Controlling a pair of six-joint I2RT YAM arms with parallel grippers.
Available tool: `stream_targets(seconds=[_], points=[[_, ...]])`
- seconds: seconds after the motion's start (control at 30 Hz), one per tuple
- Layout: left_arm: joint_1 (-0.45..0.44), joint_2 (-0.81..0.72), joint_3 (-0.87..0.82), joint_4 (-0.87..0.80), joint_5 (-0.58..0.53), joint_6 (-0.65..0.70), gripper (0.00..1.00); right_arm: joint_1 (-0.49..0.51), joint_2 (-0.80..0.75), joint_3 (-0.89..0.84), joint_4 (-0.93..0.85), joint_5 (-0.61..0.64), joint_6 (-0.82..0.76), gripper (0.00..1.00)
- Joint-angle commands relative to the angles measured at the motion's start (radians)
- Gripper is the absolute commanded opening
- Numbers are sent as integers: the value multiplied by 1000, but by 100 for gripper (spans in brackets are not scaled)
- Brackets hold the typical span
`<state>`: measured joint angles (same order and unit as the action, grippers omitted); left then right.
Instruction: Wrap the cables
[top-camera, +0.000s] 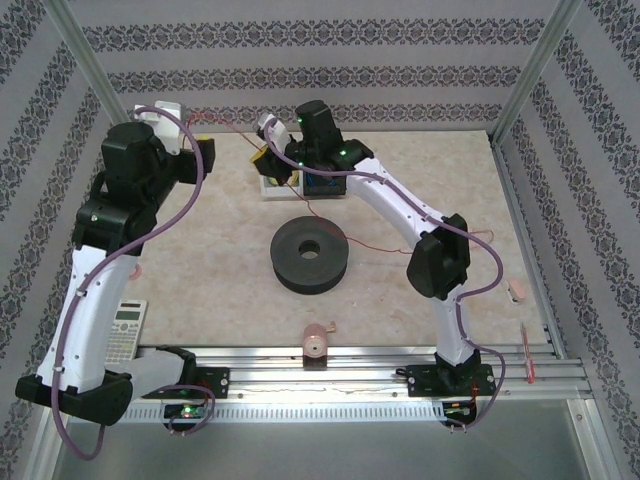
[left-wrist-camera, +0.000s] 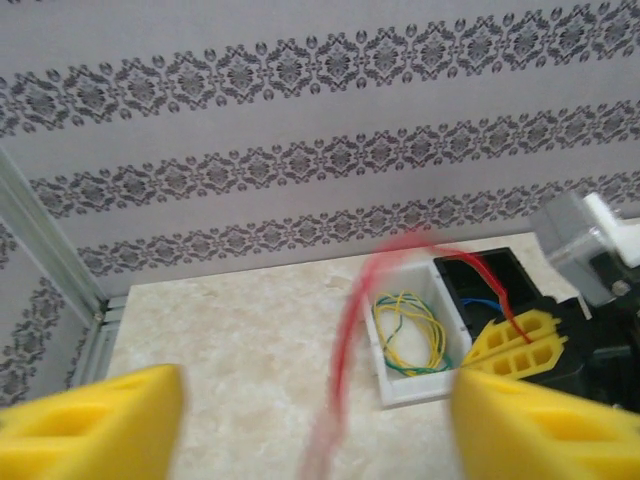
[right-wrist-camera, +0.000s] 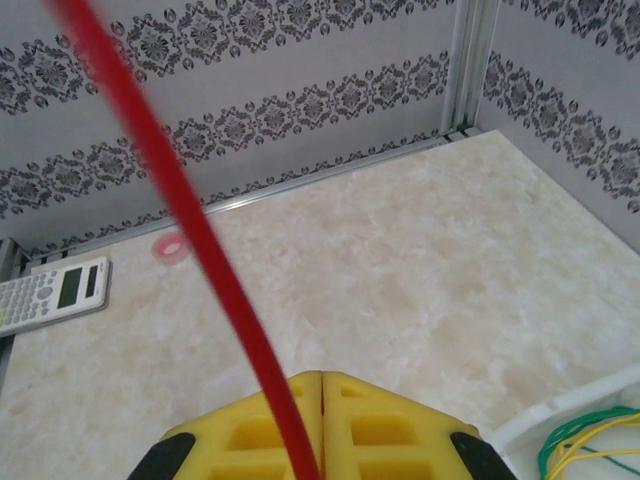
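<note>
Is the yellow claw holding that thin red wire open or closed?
Closed: the right gripper has its two yellow fingers pressed together with no gap, pinching the thin red wire between them.

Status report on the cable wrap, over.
Left gripper open, red wire running between its fingers. Right gripper shut on it. Slack trails past black spool; yellow-green wire coil in white box beside right gripper.

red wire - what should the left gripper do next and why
Probably close the left gripper on the red wire. Its fingers stand apart and the wire appears to run between them, while the right gripper is shut on the same wire. A second grip would likely let the two arms start looping it.
</note>
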<state>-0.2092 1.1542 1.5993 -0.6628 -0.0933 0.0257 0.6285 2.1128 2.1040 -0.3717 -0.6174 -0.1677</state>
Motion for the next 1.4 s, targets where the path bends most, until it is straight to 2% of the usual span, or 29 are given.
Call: stream_targets(seconds=[0.0,0.13,0.2,0.33,0.47,0.63,0.83,1.2,1.27,1.37], points=[[12,-101,-37,-92,-20,22,99,-21,37,74,-3,-22,-59,0],[29,-223,-251,-115,76,-82,100,-40,100,204,-49,-53,-58,0],[29,-248,-380,-100,167,-174,100,-42,136,282,-69,-64,-60,0],[10,-242,-619,62,369,-342,100,-41,198,424,-108,-87,-65,0],[-50,-148,-755,222,452,-424,100,-36,235,511,-139,-95,-61,0],[-79,54,-869,540,641,-565,97,-28,237,507,-146,-90,-62,0],[-137,268,-847,677,668,-598,87,-23,223,497,-154,-83,-65,0],[-142,451,-866,863,725,-691,56,-24,211,480,-159,-73,-65,0],[-141,463,-866,870,727,-698,46,-25,209,473,-157,-71,-64,0],[-141,447,-838,801,712,-676,15,-27,202,467,-161,-68,-64,0]])
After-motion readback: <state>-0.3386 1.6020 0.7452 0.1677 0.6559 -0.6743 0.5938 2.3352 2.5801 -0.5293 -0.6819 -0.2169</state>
